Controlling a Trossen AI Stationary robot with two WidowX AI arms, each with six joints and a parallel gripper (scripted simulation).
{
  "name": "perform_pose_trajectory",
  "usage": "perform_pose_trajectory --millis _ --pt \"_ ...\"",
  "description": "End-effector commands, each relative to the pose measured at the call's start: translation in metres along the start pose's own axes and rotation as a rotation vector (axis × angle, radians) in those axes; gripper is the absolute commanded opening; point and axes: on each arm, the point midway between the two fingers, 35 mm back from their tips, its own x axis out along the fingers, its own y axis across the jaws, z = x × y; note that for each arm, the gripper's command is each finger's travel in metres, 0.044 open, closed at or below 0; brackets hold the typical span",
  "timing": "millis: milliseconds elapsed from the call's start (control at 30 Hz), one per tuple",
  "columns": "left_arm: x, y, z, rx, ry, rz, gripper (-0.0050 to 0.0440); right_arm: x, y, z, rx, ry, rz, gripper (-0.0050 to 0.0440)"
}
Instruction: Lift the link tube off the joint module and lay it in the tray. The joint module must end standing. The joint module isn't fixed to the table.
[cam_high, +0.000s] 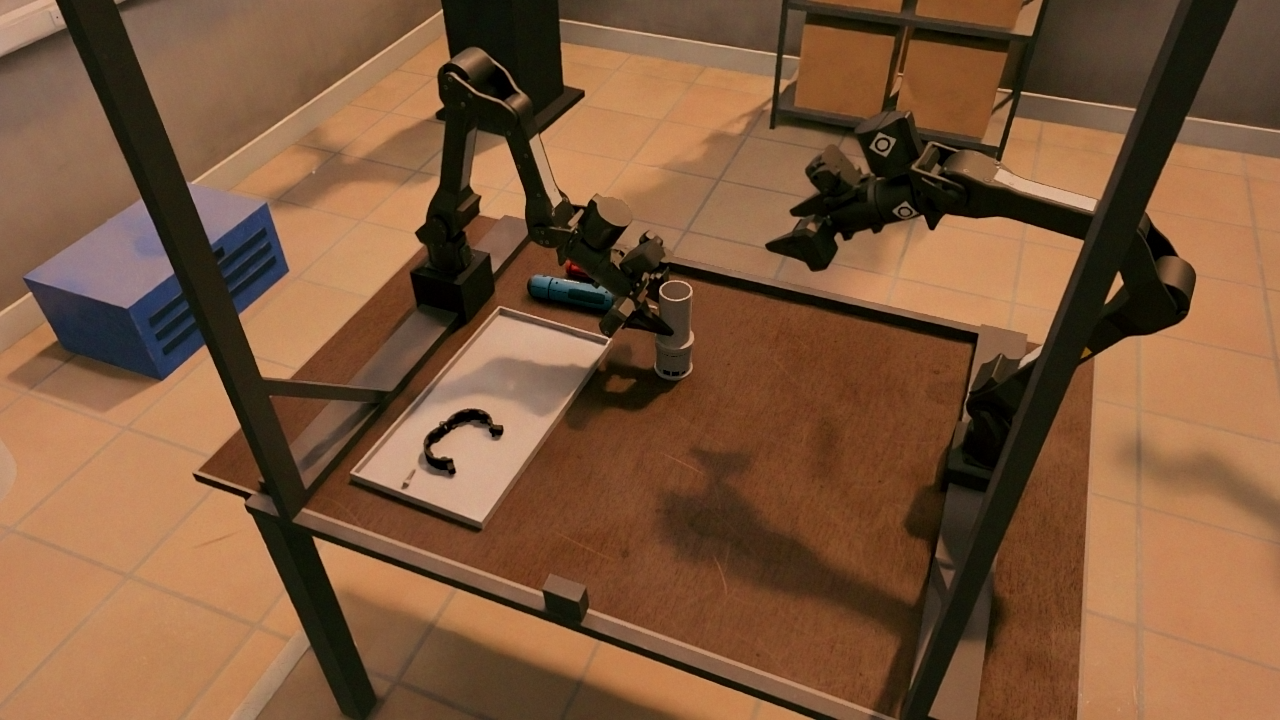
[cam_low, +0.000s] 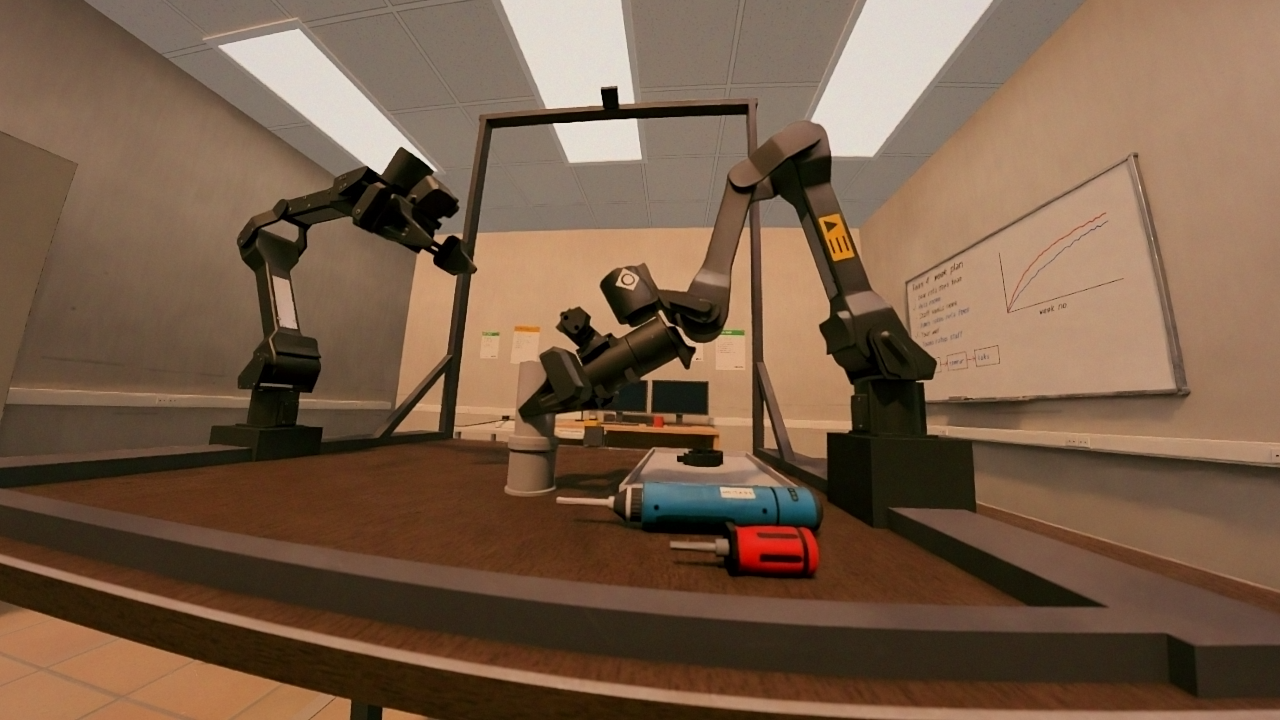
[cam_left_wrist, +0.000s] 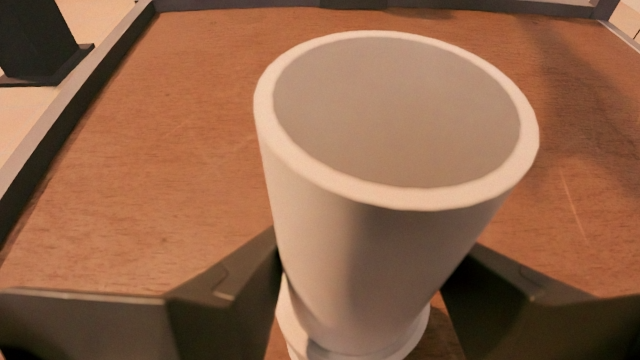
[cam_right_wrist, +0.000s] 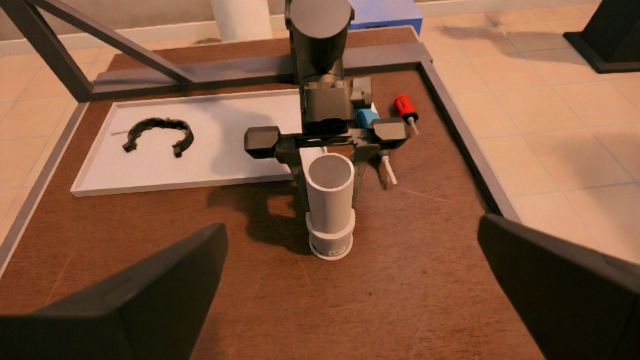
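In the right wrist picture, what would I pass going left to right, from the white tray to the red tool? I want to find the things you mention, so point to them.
White tray (cam_high: 546, 380) (cam_right_wrist: 240, 112) → upright pale tube (cam_high: 675, 313) (cam_low: 530, 394) (cam_left_wrist: 370, 240) (cam_right_wrist: 331, 207) → red-handled screwdriver (cam_low: 774, 550) (cam_right_wrist: 405, 106)

"week no" on the whiteboard (cam_low: 1065, 358)
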Motion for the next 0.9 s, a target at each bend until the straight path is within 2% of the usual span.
perform_pose_trajectory --millis 0,367,567,867 --pt "-0.002 0.000 0.026 0.000 -0.047 0.000 0.0212 -0.004 0.000 0.006 0.000 -0.019 -0.001 0.0440" --pt "-0.012 0.000 0.044 0.000 -0.047 0.000 0.0212 -0.004 0.000 0.006 0.000 -0.019 -0.001 0.0440" --pt "-0.018 0.001 0.033 0.000 -0.029 0.000 0.0212 -0.004 0.000 0.006 0.000 -0.019 -0.001 0.0440" --pt "-0.018 0.001 0.038 0.000 -0.041 0.000 0.0212 -0.004 0.000 0.006 0.000 -0.019 -0.001 0.0440"
